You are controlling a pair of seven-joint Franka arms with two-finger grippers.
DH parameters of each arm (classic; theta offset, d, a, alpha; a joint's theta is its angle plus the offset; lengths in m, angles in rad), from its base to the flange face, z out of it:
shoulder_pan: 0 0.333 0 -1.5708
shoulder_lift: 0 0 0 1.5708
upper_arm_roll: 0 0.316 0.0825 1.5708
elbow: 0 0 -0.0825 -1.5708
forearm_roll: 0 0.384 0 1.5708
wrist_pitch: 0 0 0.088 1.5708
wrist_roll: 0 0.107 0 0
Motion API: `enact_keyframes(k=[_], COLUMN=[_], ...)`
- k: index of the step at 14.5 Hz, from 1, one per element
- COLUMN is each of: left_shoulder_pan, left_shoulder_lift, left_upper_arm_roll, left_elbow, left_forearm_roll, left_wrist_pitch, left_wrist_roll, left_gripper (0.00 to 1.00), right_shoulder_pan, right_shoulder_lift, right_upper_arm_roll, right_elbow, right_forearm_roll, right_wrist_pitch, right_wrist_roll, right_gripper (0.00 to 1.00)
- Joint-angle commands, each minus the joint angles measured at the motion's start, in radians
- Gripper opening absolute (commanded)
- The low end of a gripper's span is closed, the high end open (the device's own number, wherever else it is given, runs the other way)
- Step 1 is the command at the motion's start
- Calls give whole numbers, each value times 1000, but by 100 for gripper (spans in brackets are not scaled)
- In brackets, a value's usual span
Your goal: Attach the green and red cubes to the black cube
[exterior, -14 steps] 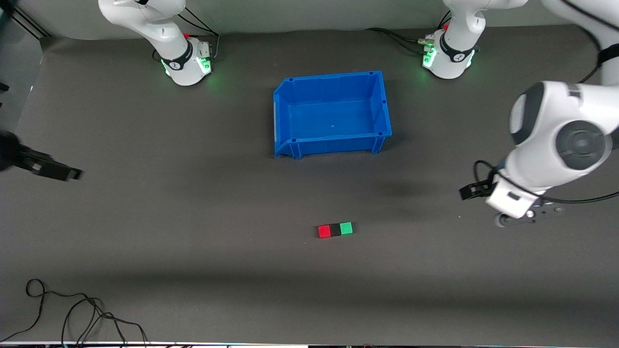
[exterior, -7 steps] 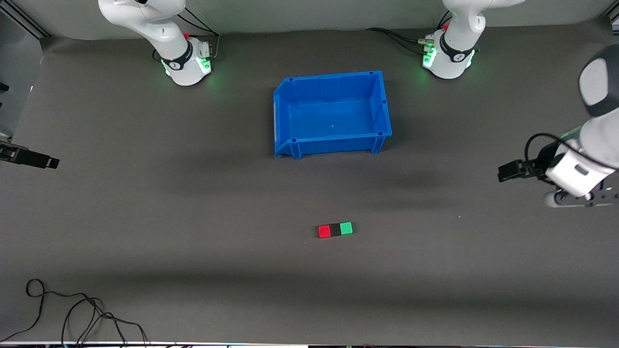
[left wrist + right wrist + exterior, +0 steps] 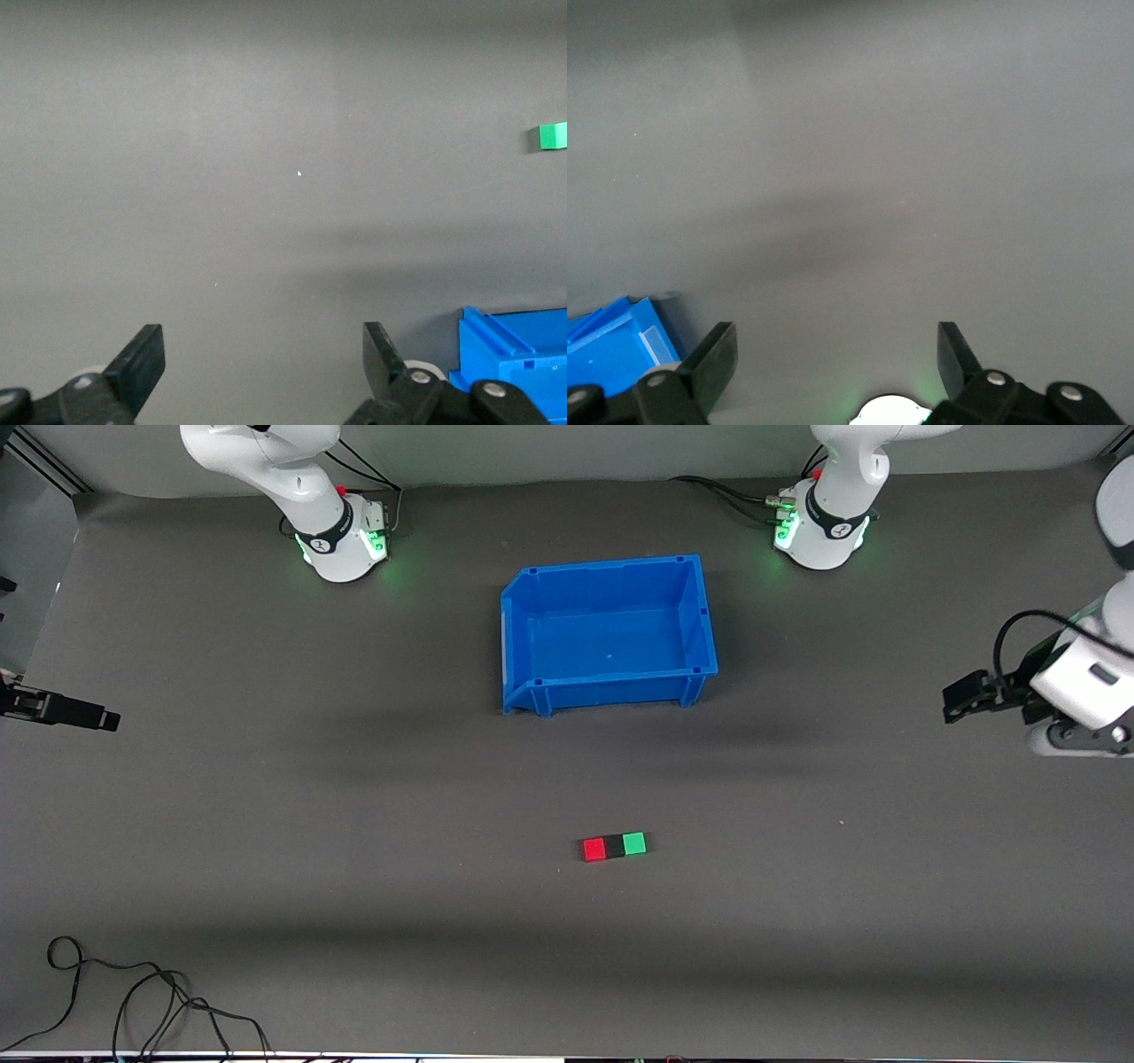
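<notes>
The red cube (image 3: 594, 849), the black cube (image 3: 615, 848) and the green cube (image 3: 634, 843) lie touching in one row on the dark table, black in the middle. My left gripper (image 3: 263, 354) is open and empty, up over bare table at the left arm's end (image 3: 1072, 741), well away from the cubes. Its wrist view shows only the green cube (image 3: 553, 135) at the edge. My right gripper (image 3: 837, 354) is open and empty over bare table at the right arm's end (image 3: 62, 711).
An empty blue bin (image 3: 530, 695) stands farther from the front camera than the cubes, between the two bases; it also shows in the left wrist view (image 3: 514, 354) and in the right wrist view (image 3: 611, 350). Black cables (image 3: 133, 1001) lie at the near corner.
My left arm has swung away from the cubes toward its end of the table and toward its base. My right gripper has drawn back to the table's edge. The cubes have not moved.
</notes>
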Motion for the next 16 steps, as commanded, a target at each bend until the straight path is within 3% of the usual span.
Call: enact_keyframes(k=[1, 4, 8, 11, 13, 16], left_shoulder_pan=[3, 1, 0, 0, 0, 0], left_shoulder_lift=[-22, -6, -3, -2, -3, 0], left_upper_arm_roll=[12, 30, 31, 32, 32, 30], left_elbow=[53, 93, 95, 93, 92, 90], left_forearm_roll=[10, 8, 11, 16, 16, 16], left_wrist_pitch=[-95, -132, -135, -137, -137, -137], left_wrist_roll=[25, 23, 23, 20, 19, 11], left_gripper=[100, 100, 100, 100, 100, 100], right_shoulder_pan=[-51, -101, -136, -136, -138, -139], right_shoulder_lift=[-106, -209, -351, -378, -375, -358], right_upper_arm_roll=[81, 165, 222, 269, 306, 308], right_elbow=[-118, -262, -486, -477, -457, -425], right_forearm_roll=[-33, -107, -118, -128, -204, -208], right_wrist_pitch=[51, 120, 301, 345, 318, 301], right_wrist_roll=[-11, -17, -13, -2, -2, -11], right_gripper=[100, 100, 100, 100, 100, 100])
